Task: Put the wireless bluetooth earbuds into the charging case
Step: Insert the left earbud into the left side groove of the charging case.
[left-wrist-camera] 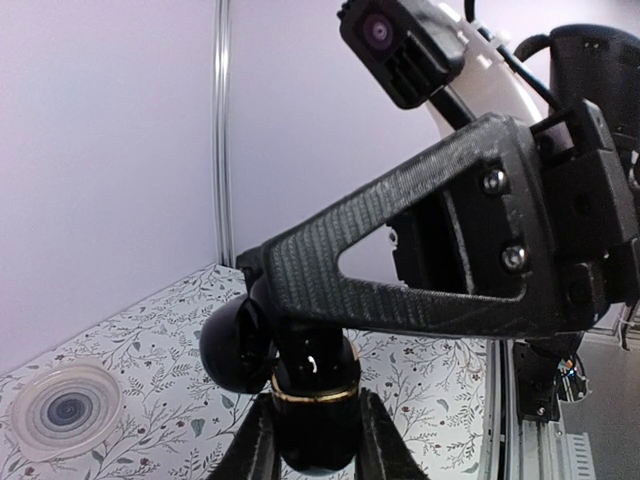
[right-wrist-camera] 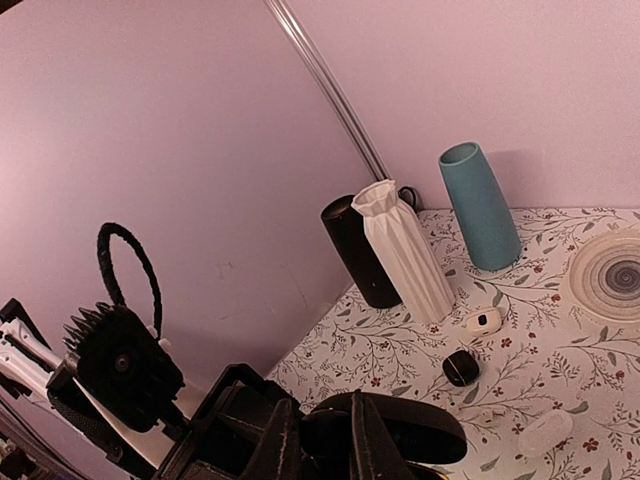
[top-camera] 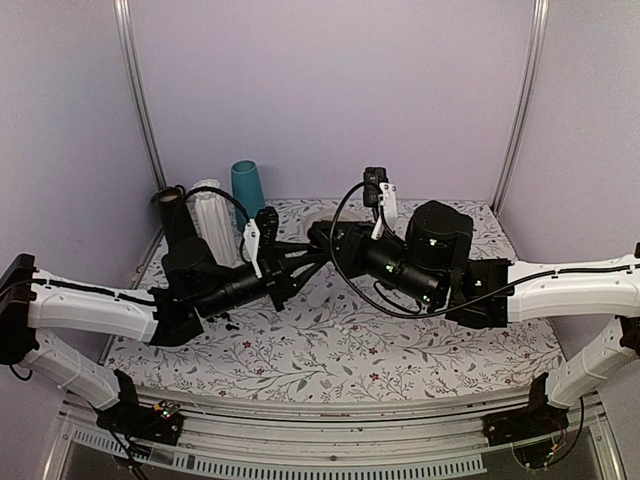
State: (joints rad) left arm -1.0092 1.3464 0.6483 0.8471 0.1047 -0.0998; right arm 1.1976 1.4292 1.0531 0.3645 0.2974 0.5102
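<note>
Above the counter [top-camera: 330,350], left end effector [left-wrist-camera: 318,445] clamps the open black case [left-wrist-camera: 315,395] upright, seemingly so right end effector [right-wrist-camera: 322,428], nearly closed, can seat the black earbud at its fingertips.

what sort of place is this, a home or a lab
Most likely a robot test booth, not a home: plain lilac walls on a metal frame, two robot arms bolted to a rail, and vases staged on a flowered cloth.
</note>
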